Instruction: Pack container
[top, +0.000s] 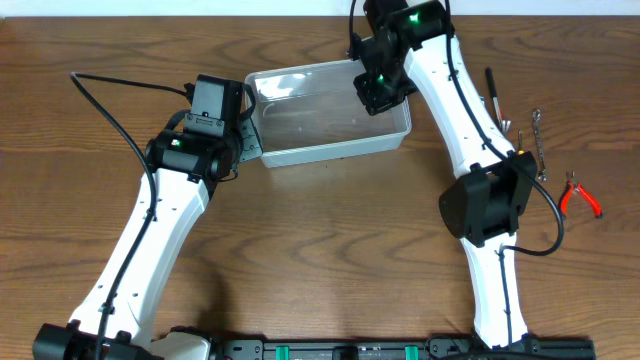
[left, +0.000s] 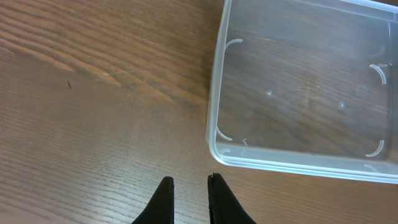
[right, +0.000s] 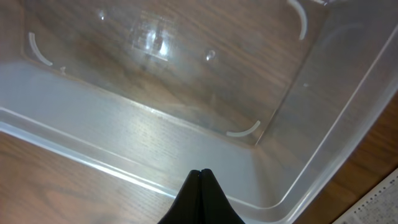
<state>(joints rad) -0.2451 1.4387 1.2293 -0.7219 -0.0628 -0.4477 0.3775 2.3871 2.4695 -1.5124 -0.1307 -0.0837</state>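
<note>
The container is a clear plastic bin at the back middle of the wooden table, and nothing lies in it. My left gripper is just off its left end. In the left wrist view the left gripper is open by a narrow gap with only bare wood between the fingers, short of the container's rim. My right gripper hangs over the bin's right half. In the right wrist view the right gripper is shut on nothing, its tips together above the container's near wall.
Small tools lie on the table to the right of the right arm: red-handled pliers, a slim metal wrench and a dark thin tool. Both arm bases stand at the front edge.
</note>
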